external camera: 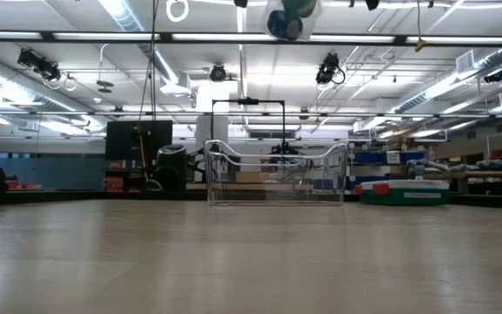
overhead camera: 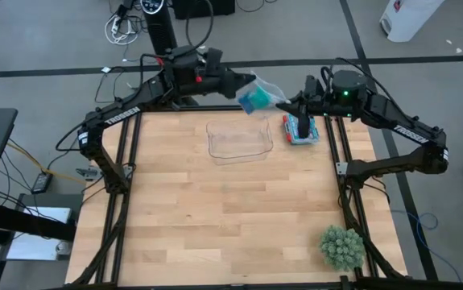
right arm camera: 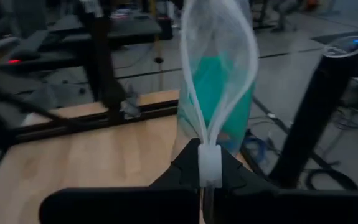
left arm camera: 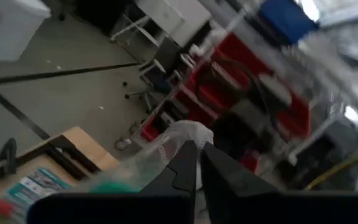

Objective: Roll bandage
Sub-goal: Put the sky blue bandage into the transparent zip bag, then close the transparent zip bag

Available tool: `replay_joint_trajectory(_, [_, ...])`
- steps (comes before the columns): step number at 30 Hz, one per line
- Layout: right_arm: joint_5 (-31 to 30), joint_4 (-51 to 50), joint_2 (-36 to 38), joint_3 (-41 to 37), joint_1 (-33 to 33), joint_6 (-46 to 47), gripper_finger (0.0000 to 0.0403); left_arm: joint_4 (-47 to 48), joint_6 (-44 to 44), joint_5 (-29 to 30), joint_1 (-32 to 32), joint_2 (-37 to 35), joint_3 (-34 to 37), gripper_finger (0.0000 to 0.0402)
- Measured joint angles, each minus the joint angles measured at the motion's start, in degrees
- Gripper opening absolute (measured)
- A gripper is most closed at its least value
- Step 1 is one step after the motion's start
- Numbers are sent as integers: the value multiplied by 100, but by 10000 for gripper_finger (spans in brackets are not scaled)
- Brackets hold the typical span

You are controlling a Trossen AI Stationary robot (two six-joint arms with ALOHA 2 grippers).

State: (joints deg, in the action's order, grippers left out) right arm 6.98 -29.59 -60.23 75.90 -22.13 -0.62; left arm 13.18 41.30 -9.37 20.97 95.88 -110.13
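**Both grippers pinch a clear bag holding the teal bandage, high over the far edge of the table**

Nearest the front edge, at about five o'clock on the pale wooden table (overhead camera: 215, 209), sits a small spiky green ball plant (overhead camera: 342, 246), well apart from everything else. Past the middle, towards twelve o'clock, stands an empty clear plastic rectangular tub (overhead camera: 239, 141); in the low view it stands just left of the teal-and-red packet. At about two o'clock, just beside the right rail, lies a flat teal-and-red packet (overhead camera: 302, 129).

Above the far edge, between the tub and the packet, a clear plastic bag (right arm camera: 219, 68) hangs in the air with the teal-green soft fabric bandage (right arm camera: 219, 93) bunched inside it. The left gripper (left arm camera: 197, 163) has its dark fingers pressed together on a gathered corner of the bag. The right gripper (right arm camera: 208, 171) has its fingers clamped on the bag's white sealed strip.

The left arm reaches in from ten o'clock, stretched long and level; the right arm comes from two o'clock, its elbow bent back outside the rail.
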Motion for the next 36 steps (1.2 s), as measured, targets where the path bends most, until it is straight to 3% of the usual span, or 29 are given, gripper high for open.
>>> replay_joint_trajectory(6, [595,-475,253,71,-98,-56,2,51,-1186,-488,20,0,-1,109])
replay_joint_trajectory(13, [1041,-2073,8,840,-166,-341,1,220,-1560,-825,113,6,-127,185])
replay_joint_trajectory(21, [1369,-2459,-618,1287,-78,-525,1,1192,-2299,-947,-250,21,-487,193])
replay_joint_trajectory(29, [1538,-2307,-1459,1574,109,-934,0,2431,-2926,-433,-633,9,-775,193])
replay_joint_trajectory(36, [1731,-2107,-2139,2043,301,-1070,0,2934,-3077,68,-853,57,-778,192])
